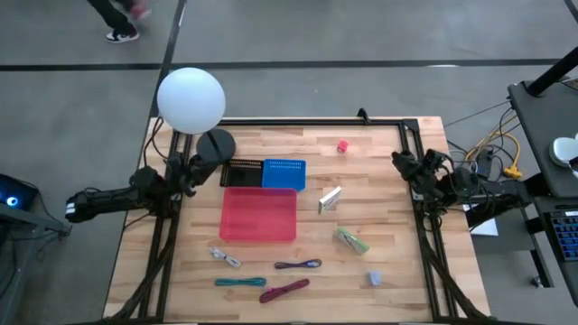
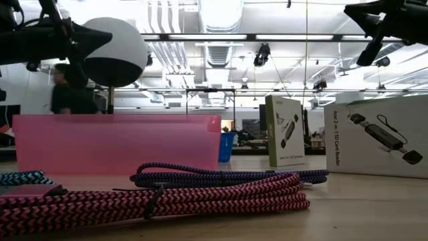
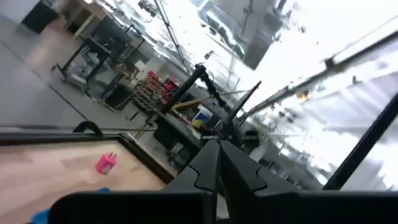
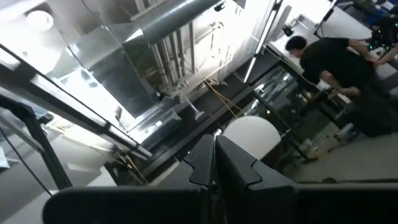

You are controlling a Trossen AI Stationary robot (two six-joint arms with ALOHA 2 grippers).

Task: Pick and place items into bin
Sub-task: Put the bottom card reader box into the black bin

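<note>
The pink bin (image 1: 259,215) stands on the wooden table, left of the middle. Lying on the table are a tiny pink cube (image 1: 342,146) at the far side, a whitish block (image 1: 330,199), a green packet (image 1: 351,240), a grey-blue lump (image 1: 374,278), and white (image 1: 226,257), teal (image 1: 240,282), purple (image 1: 298,264) and magenta (image 1: 284,290) cords near the front edge. My left gripper (image 1: 200,168) is at the table's left edge and shows shut and empty in the left wrist view (image 3: 217,148). My right gripper (image 1: 402,162) is at the right edge, also shut and empty (image 4: 214,144).
A blue basket (image 1: 284,172) and a black basket (image 1: 241,172) stand just behind the bin. A white globe lamp (image 1: 191,99) stands at the far left corner. A black frame (image 1: 298,121) rims the table. A person (image 4: 339,59) is in the room beyond.
</note>
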